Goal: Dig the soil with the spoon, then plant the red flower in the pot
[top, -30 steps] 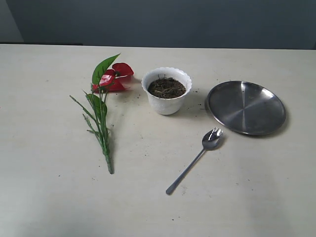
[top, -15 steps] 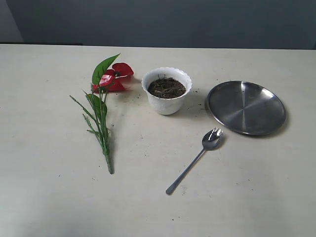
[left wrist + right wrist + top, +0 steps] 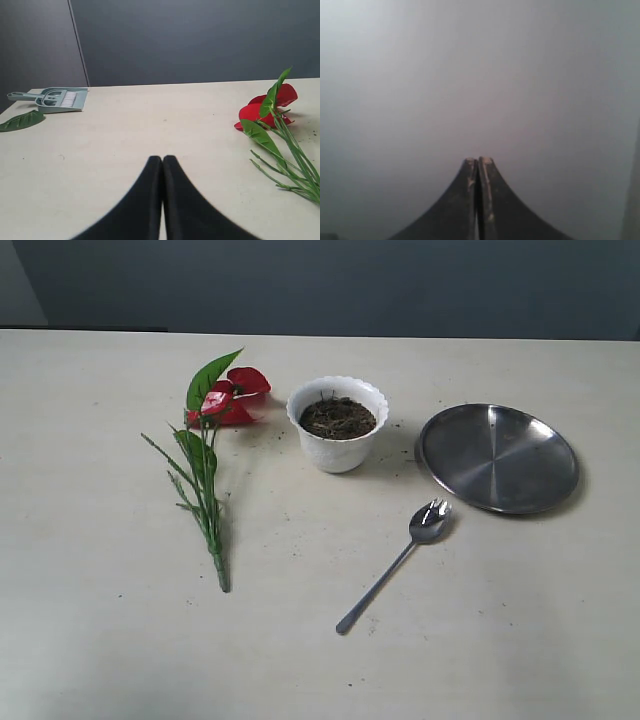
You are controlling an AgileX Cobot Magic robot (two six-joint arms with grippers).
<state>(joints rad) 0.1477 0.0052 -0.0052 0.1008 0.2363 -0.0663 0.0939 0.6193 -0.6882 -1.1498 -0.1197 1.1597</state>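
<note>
White and scalloped at the rim, the small round embossed pot (image 3: 338, 453) stands upright on the pale tabletop (image 3: 100, 640), filled almost to the brim with dark brown crumbly soil (image 3: 338, 418) that shows a few fibres on top. Left of the pot in the exterior view lies the artificial red flower (image 3: 204, 478), flat on its side. Its glossy red bloom is just beside the pot's wall without touching it, and its thin green stems and broad leaves run away from the pot towards the near edge. In front of the pot and to its right rests the slim silver metal spoon (image 3: 392, 566), its tined bowl end nearer the pot and its long handle pointing away. Right of the pot sits a flat round steel plate (image 3: 498, 457), apart from it, with the spoon's bowl just off its near rim. A few dark crumbs dot the tabletop near the pot. My left pincer (image 3: 162, 159) is pressed fully together, gripping nothing, above bare tabletop near the flower. My right pincer (image 3: 478, 160) is likewise closed on nothing, its tips dusted pale, against a blurred grey field. A grey-green dustpan with brush (image 3: 55, 97) and a loose green leaf (image 3: 21, 120) lie well apart from the flower; how they lie to the pot I cannot tell.
</note>
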